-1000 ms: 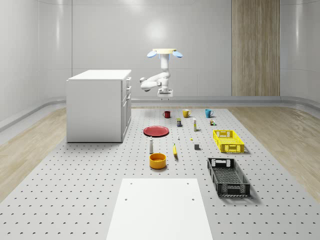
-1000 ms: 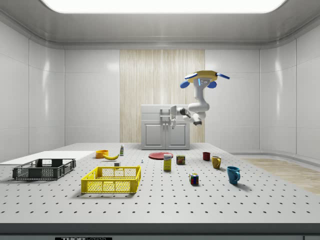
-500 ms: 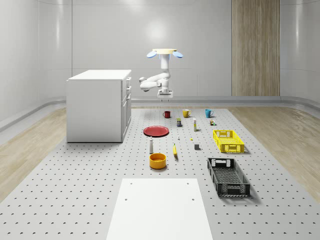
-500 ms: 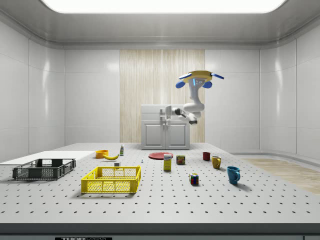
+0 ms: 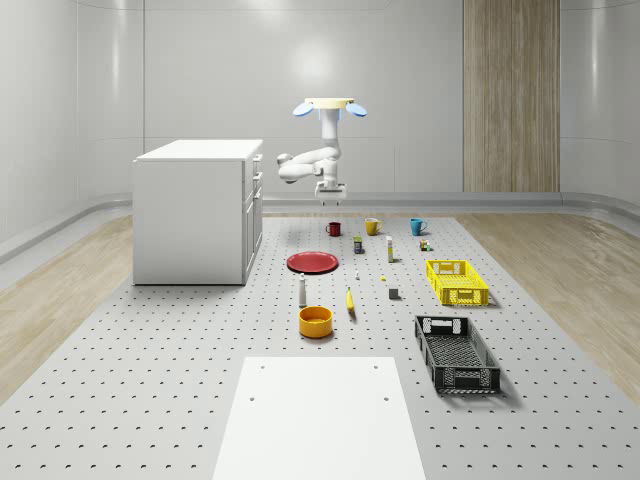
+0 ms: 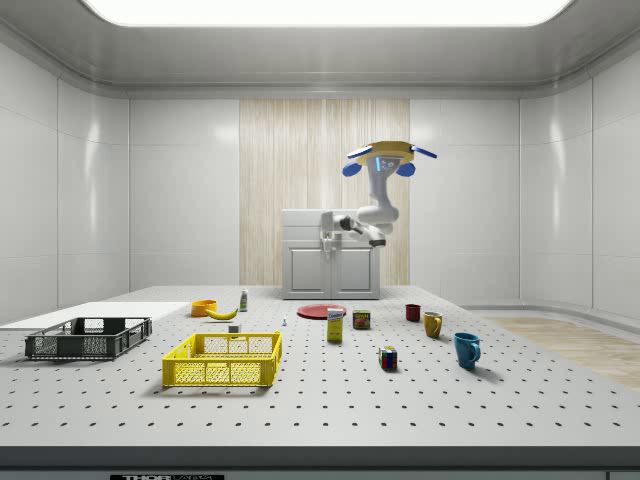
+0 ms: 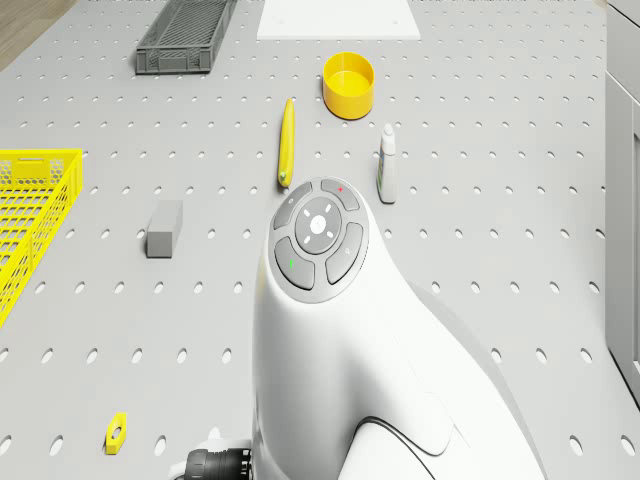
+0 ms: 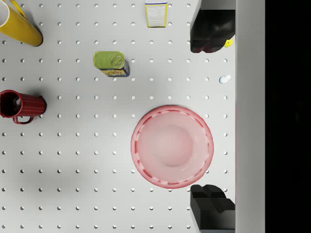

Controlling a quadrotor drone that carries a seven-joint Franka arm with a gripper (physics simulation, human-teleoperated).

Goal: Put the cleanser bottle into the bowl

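Legible text: "THORLABS" on the table's front edge; the printing on the box (image 8: 156, 13) and the can (image 8: 111, 64) label cannot be read.

Drone (image 5: 328, 104): flat yellow body, blue rotor pods; glossy white arm (image 7: 360, 350); grey button ring; black fingers (image 8: 212, 29).

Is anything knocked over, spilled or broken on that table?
Nothing stands out. The cleanser bottle stands upright beside the bowl, the cups look upright, and the drone hovers with its open fingers above the red plate.
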